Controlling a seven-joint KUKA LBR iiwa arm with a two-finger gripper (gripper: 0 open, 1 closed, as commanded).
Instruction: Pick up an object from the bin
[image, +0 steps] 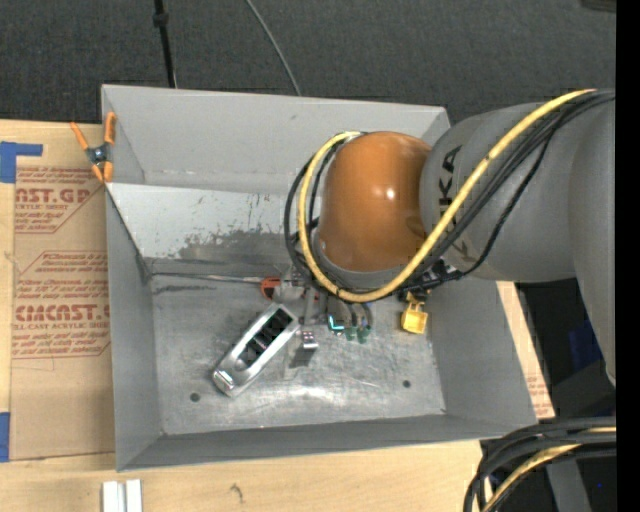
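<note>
Few things lay in the grey bin, and none of them looked lifted: as far as could be judged, the pick was at its approach or grasp, with the raising and carrying out all left to do. The gripper sat low over the middle of the floor, below the arm's orange cover, right at the upper end of a long silver-and-black tool, something like a stapler, which lay flat and slantwise from the centre towards the near-left corner. The cover hid most of the gripper, so whether it was spread or closed, or gripped the tool at all, could not be made out. Just to the gripper's right were some small green pieces, and a little farther right a small yellow piece; whether these lay loose on the floor or hung from the wrist was unclear. A tiny orange-red bit lay near the foot of the back wall, close behind the gripper. The tool had bare floor on its left and near sides, so little seemed to crowd it; the likelier difficulty was gripping it so near one end, where it might tip on lifting.
</note>
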